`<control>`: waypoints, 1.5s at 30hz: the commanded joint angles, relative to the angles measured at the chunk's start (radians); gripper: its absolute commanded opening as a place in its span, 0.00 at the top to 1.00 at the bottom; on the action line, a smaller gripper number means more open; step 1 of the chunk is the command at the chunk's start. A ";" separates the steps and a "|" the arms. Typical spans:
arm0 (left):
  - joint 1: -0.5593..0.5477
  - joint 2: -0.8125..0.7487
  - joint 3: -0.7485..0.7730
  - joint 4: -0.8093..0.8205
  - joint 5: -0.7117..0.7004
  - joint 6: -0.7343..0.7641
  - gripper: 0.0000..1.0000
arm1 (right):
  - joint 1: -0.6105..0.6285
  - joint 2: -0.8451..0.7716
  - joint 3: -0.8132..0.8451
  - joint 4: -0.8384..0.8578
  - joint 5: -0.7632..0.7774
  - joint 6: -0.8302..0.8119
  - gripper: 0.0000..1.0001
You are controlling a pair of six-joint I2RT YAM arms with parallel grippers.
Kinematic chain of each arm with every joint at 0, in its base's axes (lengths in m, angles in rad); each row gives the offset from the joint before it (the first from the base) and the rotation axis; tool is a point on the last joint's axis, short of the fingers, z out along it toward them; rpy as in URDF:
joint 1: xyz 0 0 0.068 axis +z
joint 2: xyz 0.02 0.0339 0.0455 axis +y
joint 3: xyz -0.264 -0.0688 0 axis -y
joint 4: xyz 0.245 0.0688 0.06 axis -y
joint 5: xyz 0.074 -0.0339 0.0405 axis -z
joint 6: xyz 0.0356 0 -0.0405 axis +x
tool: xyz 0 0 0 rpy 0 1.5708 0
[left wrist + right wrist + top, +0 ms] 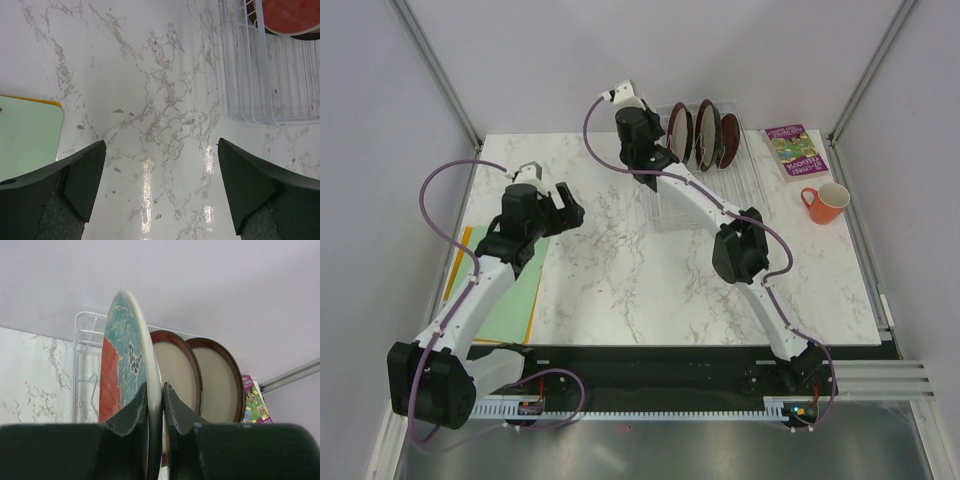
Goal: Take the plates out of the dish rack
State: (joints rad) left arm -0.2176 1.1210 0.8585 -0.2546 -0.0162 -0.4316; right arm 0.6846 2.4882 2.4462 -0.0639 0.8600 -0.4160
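Observation:
Four plates stand on edge in the clear dish rack [705, 180] at the back of the table. My right gripper [667, 142] is shut on the upper rim of the leftmost one. In the right wrist view that gripper [154, 385] pinches the teal-and-red patterned plate [124, 355] between both fingers. Two cream plates with dark red rims [177, 375] [217, 382] stand behind it. My left gripper [548, 190] hovers open over the marble at the left, and its wrist view shows the gripper [161, 142] with nothing between the fingers. The rack [260, 75] and a red plate [290, 15] lie ahead to its right.
A purple book [794, 150] and an orange mug [825, 203] sit right of the rack. A green mat [505, 290] over a yellow sheet lies at the table's left edge, under the left arm. Metal frame posts rise at the back corners.

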 commanded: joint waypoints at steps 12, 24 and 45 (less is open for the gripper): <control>0.003 -0.021 0.013 0.109 0.096 -0.024 0.00 | 0.001 -0.435 -0.067 -0.071 -0.152 0.167 1.00; 0.004 0.010 -0.012 0.276 0.151 -0.045 0.18 | -0.048 -0.736 -0.251 -0.315 -0.616 0.561 1.00; 0.026 0.094 -0.186 0.840 0.444 -0.396 0.15 | -0.094 -0.920 -0.690 -0.083 -1.072 0.945 1.00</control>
State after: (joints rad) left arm -0.2050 1.1786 0.7097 0.3935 0.3328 -0.6910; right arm 0.6018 1.7046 1.7477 -0.4393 -0.1345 0.4164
